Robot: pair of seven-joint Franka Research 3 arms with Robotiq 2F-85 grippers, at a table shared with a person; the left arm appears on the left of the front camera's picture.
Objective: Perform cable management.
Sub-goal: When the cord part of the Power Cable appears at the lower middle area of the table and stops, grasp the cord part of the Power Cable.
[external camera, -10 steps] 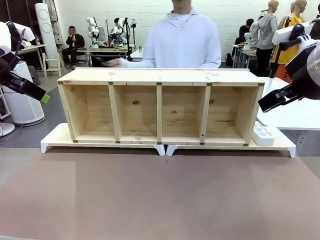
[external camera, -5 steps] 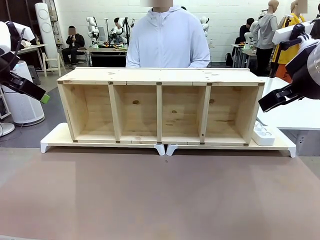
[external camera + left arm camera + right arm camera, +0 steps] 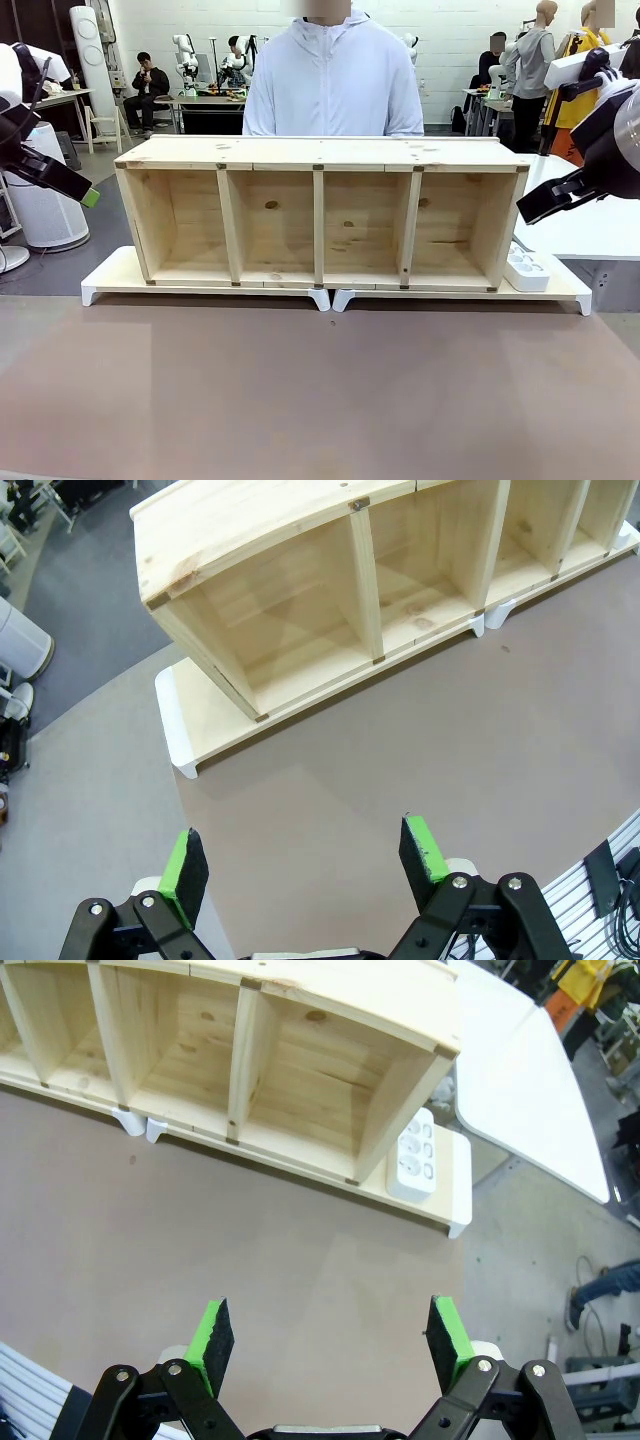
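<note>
The black cable is in view at the lower right edge of my left wrist picture. My left gripper (image 3: 305, 855) hangs open high over the brown table's left part, nothing between its green pads; in the front view it sits at the far left (image 3: 80, 190). My right gripper (image 3: 330, 1330) is open too, with nothing in it, above the table's right part and at the far right in the front view (image 3: 535, 208). A white power strip (image 3: 527, 268) lies on the white base board just right of the wooden shelf, with its sockets (image 3: 417, 1152) facing up.
A long wooden shelf (image 3: 320, 152) with several open compartments stands on two white base boards (image 3: 110, 275) across the table's far side. A person in a pale hooded top (image 3: 335, 85) stands behind it. A white table (image 3: 520, 1080) adjoins on the right.
The person, who was turned with a hand out to the picture's left, now stands square behind the shelf's middle. Both arms have stayed still.
</note>
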